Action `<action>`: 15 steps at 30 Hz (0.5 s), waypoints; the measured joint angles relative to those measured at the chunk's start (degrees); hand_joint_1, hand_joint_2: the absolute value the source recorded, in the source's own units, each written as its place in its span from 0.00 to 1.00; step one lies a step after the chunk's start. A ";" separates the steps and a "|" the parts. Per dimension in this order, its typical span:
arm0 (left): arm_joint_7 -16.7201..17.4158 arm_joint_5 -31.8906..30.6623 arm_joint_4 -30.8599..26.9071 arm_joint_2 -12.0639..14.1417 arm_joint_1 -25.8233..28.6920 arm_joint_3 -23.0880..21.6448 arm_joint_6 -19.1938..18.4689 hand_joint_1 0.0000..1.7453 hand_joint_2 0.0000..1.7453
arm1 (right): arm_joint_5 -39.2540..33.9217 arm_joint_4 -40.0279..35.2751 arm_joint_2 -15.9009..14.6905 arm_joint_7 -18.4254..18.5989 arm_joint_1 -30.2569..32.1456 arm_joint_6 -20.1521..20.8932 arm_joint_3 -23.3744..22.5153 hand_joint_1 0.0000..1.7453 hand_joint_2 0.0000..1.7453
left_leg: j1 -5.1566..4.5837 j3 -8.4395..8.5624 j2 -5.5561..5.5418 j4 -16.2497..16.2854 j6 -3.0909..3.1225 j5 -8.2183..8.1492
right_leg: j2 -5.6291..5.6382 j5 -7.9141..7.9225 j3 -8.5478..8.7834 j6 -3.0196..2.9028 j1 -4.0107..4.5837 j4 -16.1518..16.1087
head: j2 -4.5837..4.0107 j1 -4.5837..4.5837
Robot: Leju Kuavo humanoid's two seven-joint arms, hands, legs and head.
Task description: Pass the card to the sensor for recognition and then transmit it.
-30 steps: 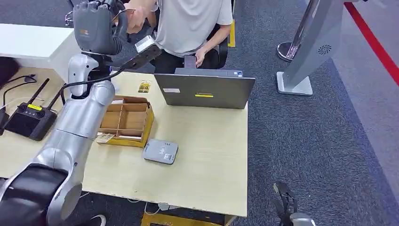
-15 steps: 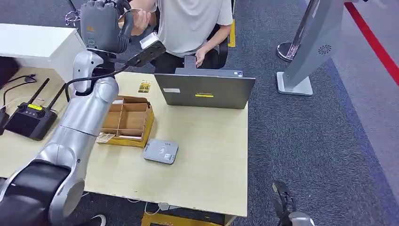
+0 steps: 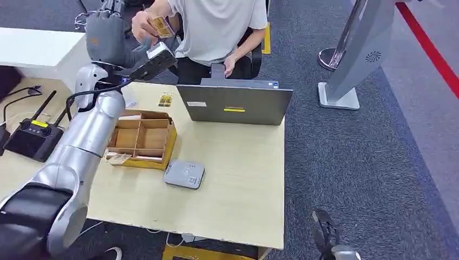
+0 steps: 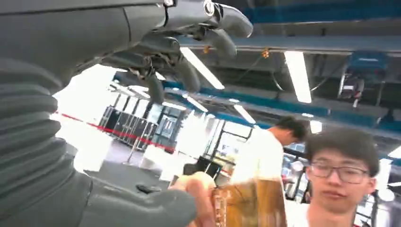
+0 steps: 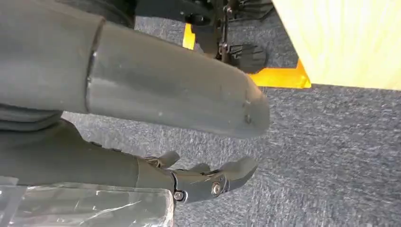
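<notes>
At the far edge of the desk (image 3: 254, 179), around eleven o'clock from my head camera, I see my left hand (image 3: 107, 35) raised high with its fingers (image 4: 189, 75) spread and nothing in them. I see the card (image 3: 162, 25) just to its three o'clock side, pinched in a seated person's hand (image 3: 145, 23), close to my hand but apart from it; in the left wrist view the card (image 4: 250, 203) sits beside my thumb with the person's fingers on it. I see the sensor (image 3: 184, 174) on the desk, well below the card at about six o'clock, just beside the cardboard tray (image 3: 142, 138). My right hand (image 5: 208, 182) hangs over the carpet, fingers loosely apart, holding nothing.
</notes>
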 joint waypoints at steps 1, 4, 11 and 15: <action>-0.09 0.04 0.11 0.13 0.04 0.02 0.02 0.00 1.00 | 0.00 0.00 -0.04 0.00 0.00 0.00 0.00 0.00 0.00 | 0.00 0.00 -0.01 0.00 0.00 0.00 | -0.01 0.00 0.00 0.00 0.00 0.00 | 0.00 0.00; -0.09 0.04 0.11 0.13 0.04 0.02 0.02 0.00 1.00 | 0.00 0.00 -0.04 0.00 0.00 0.00 0.00 0.00 0.00 | 0.00 0.00 -0.01 0.00 0.00 0.00 | -0.01 0.00 0.00 0.00 0.00 0.00 | 0.00 0.00; -1.18 0.31 2.14 0.85 0.44 0.07 0.31 0.00 1.00 | 0.18 -0.02 -0.11 -0.04 0.03 -0.09 0.00 0.00 0.00 | -0.03 -0.03 -0.02 0.00 0.00 0.00 | 0.00 0.00 0.01 0.01 -0.02 0.00 | 0.00 0.00; -1.53 1.20 3.85 1.90 0.43 0.57 0.44 0.00 1.00 | 0.02 -0.02 -0.09 -0.04 0.03 -0.17 0.00 0.00 0.00 | -0.01 -0.02 0.00 0.00 0.00 0.00 | 0.01 0.00 0.00 0.01 -0.01 0.01 | 0.00 0.00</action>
